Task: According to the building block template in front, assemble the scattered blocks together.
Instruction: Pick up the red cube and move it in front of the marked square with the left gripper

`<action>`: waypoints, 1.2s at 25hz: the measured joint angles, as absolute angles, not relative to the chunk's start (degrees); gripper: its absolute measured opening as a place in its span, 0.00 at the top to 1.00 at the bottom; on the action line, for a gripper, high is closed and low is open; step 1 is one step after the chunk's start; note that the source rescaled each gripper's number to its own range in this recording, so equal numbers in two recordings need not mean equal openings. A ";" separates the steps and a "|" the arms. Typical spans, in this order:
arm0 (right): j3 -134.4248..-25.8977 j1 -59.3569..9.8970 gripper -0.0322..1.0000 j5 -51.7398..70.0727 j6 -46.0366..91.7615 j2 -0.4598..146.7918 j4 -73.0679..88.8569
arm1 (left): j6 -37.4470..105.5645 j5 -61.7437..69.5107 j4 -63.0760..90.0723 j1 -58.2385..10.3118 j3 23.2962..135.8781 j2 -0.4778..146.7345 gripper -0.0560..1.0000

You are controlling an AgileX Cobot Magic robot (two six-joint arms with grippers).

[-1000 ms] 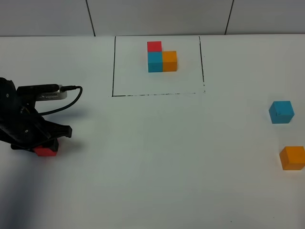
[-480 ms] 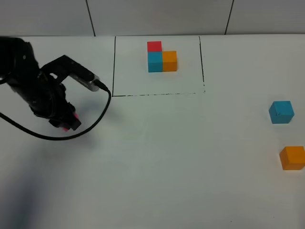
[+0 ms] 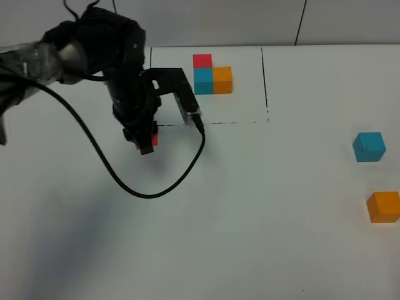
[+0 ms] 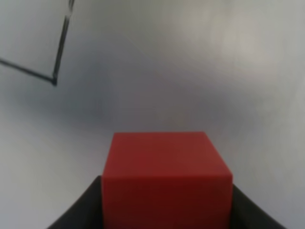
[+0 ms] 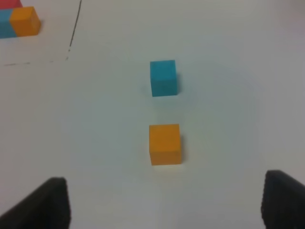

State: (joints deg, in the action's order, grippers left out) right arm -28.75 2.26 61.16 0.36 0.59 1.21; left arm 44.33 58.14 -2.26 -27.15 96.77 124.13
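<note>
My left gripper point(image 3: 147, 142) is shut on the red cube point(image 3: 148, 141), holding it a little above the table just in front of the near-left corner of the black frame point(image 3: 149, 94). Up close, the red cube point(image 4: 166, 176) sits between the dark fingers point(image 4: 78, 212). The building block template point(image 3: 212, 75) lies inside the frame at the back. Of the scattered blocks, the cyan-blue cube point(image 3: 369, 147) and orange cube point(image 3: 383, 207) rest at the far right. My right gripper point(image 5: 164, 195) stands open just short of the orange cube point(image 5: 165, 144), with the cyan-blue cube point(image 5: 163, 78) beyond it.
The left arm's black cable point(image 3: 144, 190) loops down over the table in front of the frame. The white table point(image 3: 250, 237) ends at a tiled wall point(image 3: 206, 22) behind the template.
The left arm has carried the red cube from the near-left of the table, rightward and toward the back, up to the frame's near-left corner. The cubes at the right have not moved.
</note>
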 joint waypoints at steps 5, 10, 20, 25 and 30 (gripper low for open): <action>-28.75 2.26 0.34 61.16 0.36 0.59 1.21 | 50.24 62.83 -2.71 -30.79 107.50 131.38 0.94; -28.75 2.26 0.34 61.16 0.36 0.59 1.21 | 53.89 63.62 -2.21 -32.85 114.68 136.10 0.94; -28.75 2.26 0.34 61.16 0.36 0.59 1.21 | 56.33 64.60 2.68 -32.90 121.58 141.72 0.94; -28.75 2.26 0.34 61.16 0.36 0.59 1.21 | 56.52 64.54 2.75 -32.90 121.65 142.83 0.94; -28.75 2.26 0.34 61.16 0.36 0.59 1.21 | 56.52 63.99 2.88 -32.90 122.06 143.09 0.94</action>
